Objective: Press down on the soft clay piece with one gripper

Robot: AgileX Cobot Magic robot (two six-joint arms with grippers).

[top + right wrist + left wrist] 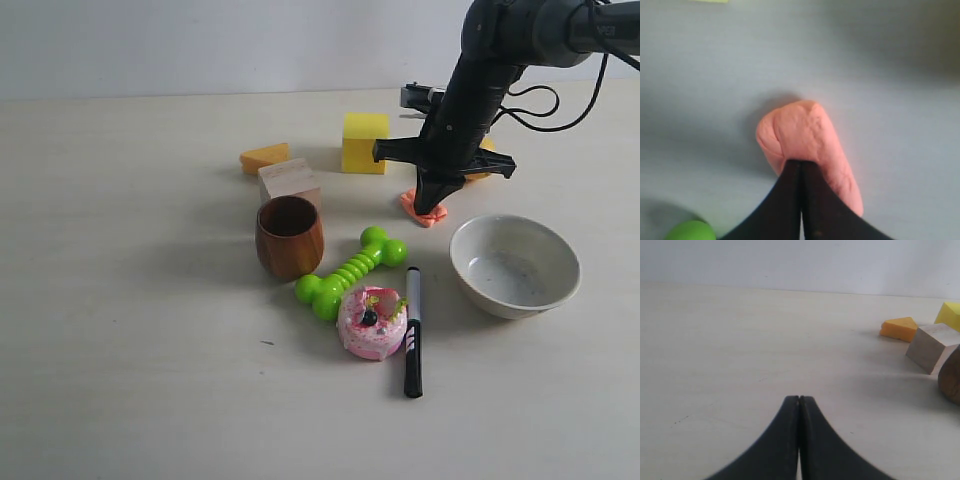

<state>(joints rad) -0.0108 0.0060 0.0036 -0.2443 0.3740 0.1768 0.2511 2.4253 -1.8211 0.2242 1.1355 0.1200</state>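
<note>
The soft clay piece (418, 210) is a small salmon-pink lump on the table, just behind the white bowl. My right gripper (432, 207) points straight down onto it, fingers shut together, tips touching the clay's top. In the right wrist view the clay (805, 135) fills the middle and the shut right gripper (800, 163) rests against its surface. My left gripper (799, 399) is shut with nothing in it, low over bare table; it does not show in the exterior view.
A yellow block (365, 142), orange wedge (264, 157) and wooden cube (289, 181) lie behind; a brown cup (289, 237), green bone toy (351, 272), pink donut (372, 322), black marker (412, 331) and white bowl (514, 265) in front. A lemon (484, 158) hides behind the right arm.
</note>
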